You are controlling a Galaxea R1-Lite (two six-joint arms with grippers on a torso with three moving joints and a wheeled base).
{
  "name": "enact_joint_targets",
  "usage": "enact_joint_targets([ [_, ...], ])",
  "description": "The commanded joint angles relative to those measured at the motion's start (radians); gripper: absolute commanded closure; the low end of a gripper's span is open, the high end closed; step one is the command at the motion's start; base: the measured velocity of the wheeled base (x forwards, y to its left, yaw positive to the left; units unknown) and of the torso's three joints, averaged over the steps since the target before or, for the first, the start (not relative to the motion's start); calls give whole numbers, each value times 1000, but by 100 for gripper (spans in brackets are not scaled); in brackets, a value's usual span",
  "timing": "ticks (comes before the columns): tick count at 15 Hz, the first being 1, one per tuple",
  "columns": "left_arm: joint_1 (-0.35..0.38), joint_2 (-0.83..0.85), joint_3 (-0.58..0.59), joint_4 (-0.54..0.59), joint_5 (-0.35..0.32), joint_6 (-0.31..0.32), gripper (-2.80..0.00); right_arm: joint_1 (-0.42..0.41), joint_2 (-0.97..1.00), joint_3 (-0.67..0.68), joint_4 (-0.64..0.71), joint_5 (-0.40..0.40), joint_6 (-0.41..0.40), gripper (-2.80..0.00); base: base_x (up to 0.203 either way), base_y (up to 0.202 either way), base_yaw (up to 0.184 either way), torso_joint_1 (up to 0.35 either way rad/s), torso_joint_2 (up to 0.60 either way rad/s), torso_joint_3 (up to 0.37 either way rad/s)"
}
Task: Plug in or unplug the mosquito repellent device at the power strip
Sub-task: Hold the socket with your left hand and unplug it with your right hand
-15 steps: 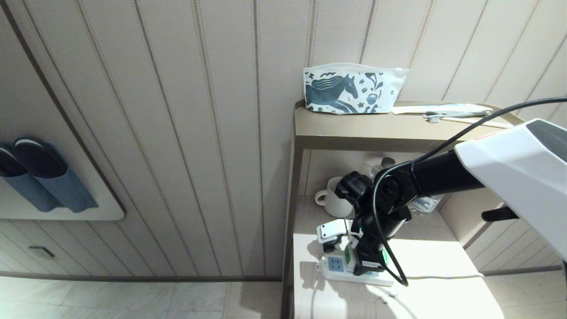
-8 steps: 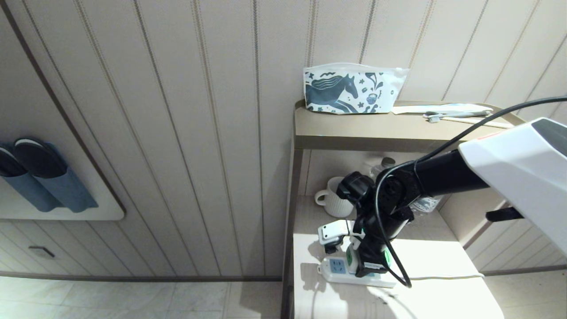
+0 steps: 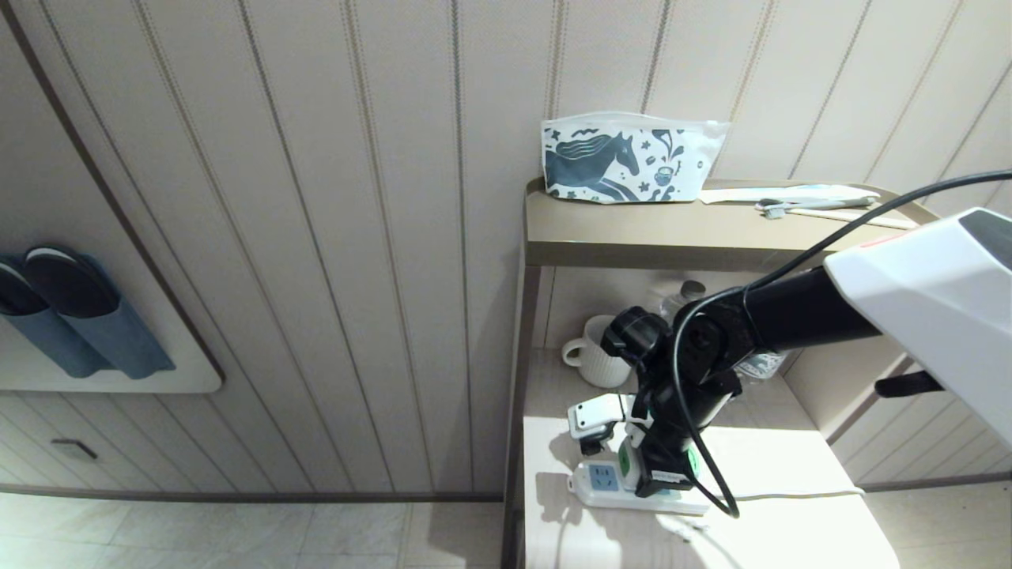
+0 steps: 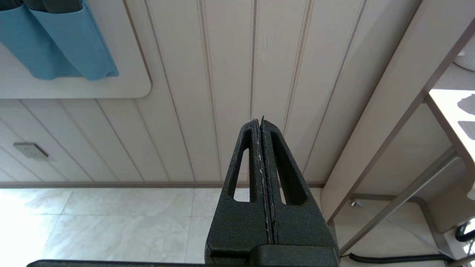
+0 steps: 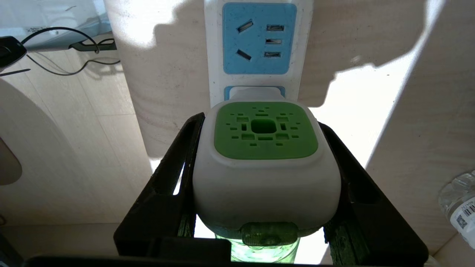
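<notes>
While its fingers clamp the white sides of the repellent device, the right gripper holds it over the power strip, whose free blue socket lies at twelve o'clock. The left gripper, fingers pressed together, hangs by the wall.

White power strip with light-blue socket faces; repellent device white, its vented top panel green, bottle translucent green. Pouch white with a dark-blue horse print; wall pockets blue, gripper fingers black
</notes>
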Motion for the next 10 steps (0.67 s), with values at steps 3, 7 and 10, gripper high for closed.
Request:
enact_joint_targets([
  [3, 0, 0, -1, 1, 1, 1, 0, 15, -6, -4, 3, 1, -5, 0, 0, 0, 0, 0, 0, 0],
  [7, 0, 36, -79, 12, -6, 1, 0, 30, -6, -9, 3, 1, -2, 0, 0, 0, 0, 0, 0, 0],
  [10, -3, 285, -252, 24, -17, -92, 0, 31, -18, -6, 3, 9, 3, 0, 0, 0, 0, 0, 0, 0],
])
